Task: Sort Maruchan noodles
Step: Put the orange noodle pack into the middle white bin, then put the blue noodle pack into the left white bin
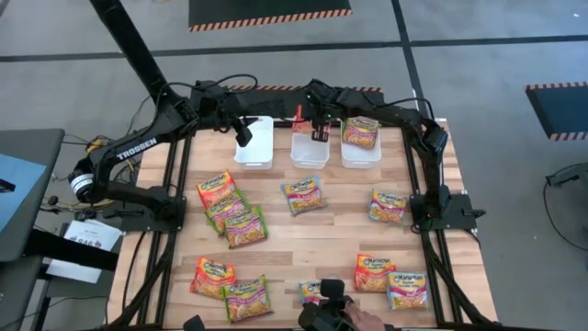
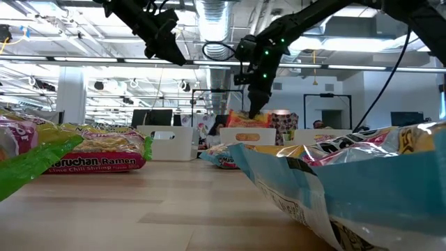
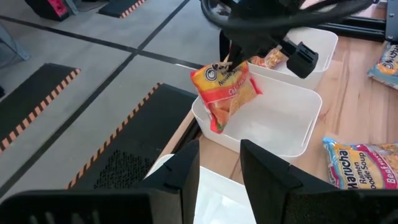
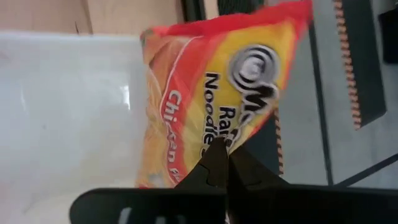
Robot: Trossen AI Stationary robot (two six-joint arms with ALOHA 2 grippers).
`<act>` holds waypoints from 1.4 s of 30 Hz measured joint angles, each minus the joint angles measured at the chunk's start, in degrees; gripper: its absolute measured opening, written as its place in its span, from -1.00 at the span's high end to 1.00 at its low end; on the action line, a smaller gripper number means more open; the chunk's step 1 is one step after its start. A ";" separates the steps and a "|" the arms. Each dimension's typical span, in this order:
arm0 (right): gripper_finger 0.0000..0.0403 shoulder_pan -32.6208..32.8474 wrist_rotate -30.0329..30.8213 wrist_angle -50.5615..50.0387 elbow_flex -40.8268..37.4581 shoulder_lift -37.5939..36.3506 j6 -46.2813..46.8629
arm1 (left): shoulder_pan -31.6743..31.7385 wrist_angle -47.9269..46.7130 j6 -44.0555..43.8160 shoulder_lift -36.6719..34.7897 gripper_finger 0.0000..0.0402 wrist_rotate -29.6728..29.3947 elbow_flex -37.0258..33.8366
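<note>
While the right gripper (image 3: 233, 57) is pinched on an orange noodle packet (image 3: 225, 93) hanging over the middle white bin (image 3: 292, 118), the left gripper (image 1: 243, 136) hovers over the left bin (image 1: 260, 152), its fingers apart and empty.

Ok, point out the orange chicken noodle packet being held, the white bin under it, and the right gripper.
Orange chicken ramen packet (image 3: 227, 93), left wrist view, on its printed front.
White rectangular plastic middle bin (image 3: 311, 127), left wrist view, on its side wall.
Right gripper (image 4: 225, 154), right wrist view, where its jaws pinch the packet.

Three bins (image 1: 310, 147) side by side, packets (image 1: 304, 195) before them
</note>
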 joint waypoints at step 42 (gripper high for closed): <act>0.38 2.28 6.53 -4.63 10.97 -0.20 5.89 | 0.52 -0.31 1.86 0.00 0.48 -0.46 0.00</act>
